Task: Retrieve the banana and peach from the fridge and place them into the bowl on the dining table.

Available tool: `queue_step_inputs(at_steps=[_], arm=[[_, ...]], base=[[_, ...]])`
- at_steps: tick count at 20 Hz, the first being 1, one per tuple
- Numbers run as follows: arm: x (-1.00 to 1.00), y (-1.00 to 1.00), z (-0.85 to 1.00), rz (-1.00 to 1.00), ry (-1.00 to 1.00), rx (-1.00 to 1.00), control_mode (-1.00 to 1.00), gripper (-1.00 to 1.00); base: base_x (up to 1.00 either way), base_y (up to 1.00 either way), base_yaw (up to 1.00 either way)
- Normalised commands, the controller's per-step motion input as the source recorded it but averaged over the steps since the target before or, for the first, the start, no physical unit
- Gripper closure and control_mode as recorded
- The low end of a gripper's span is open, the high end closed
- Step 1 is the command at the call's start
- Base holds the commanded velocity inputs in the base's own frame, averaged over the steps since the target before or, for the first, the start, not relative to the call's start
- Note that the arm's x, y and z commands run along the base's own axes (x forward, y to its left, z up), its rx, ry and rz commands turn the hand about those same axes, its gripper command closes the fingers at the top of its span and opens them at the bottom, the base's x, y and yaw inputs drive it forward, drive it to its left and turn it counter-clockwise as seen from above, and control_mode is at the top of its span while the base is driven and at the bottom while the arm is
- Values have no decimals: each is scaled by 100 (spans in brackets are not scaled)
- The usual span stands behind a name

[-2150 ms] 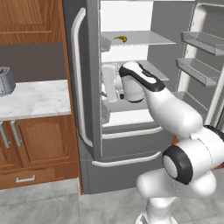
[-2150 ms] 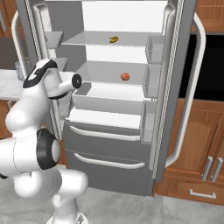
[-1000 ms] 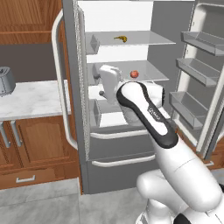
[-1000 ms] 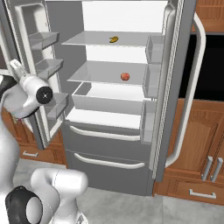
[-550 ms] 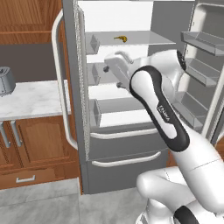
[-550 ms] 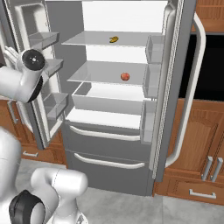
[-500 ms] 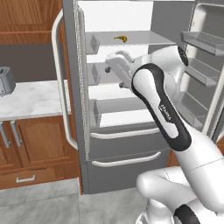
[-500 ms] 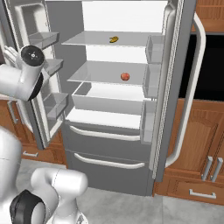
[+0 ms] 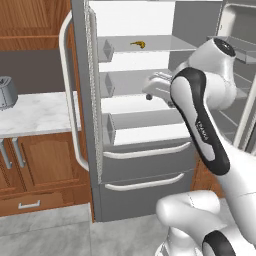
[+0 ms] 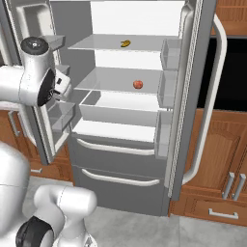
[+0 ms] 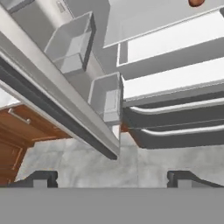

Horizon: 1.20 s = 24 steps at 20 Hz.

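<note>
The grey fridge stands with both doors wide open. On its upper white shelf lies the small yellow banana. One shelf lower sits the red-orange peach; in the left base view my arm hides it. My gripper hangs open in front of the fridge's left side at middle-shelf height, well short of the peach, with nothing between its fingertips. The bowl and the dining table are out of view.
The left door's bins lie close beside my hand. Two lower drawers with white handles are shut. A toaster stands on the marble counter at the left, above wooden cabinets. A black oven is right of the fridge.
The fridge's left door has swung wider open. My arm has swung left, carrying the open hand toward the left door at about middle-shelf height.
</note>
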Motion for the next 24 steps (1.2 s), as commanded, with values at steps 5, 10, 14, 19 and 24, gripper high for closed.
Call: queue_step_inputs(at_steps=[5,10,14,19,24], arm=[[-36,-59,-68,3,-42,-33,-100,-100],[-52,-54,-35,0,-58,-27,-100,-100],[-90,-74,2,0,-20,-5,-100,-100],[-84,-38,19,-4,4,0,-100,-100],[-11,4,-1,-2,12,-3,-100,-100]], base=[[0,0,0],[0,0,0],[0,0,0],[0,0,0],[0,0,0]])
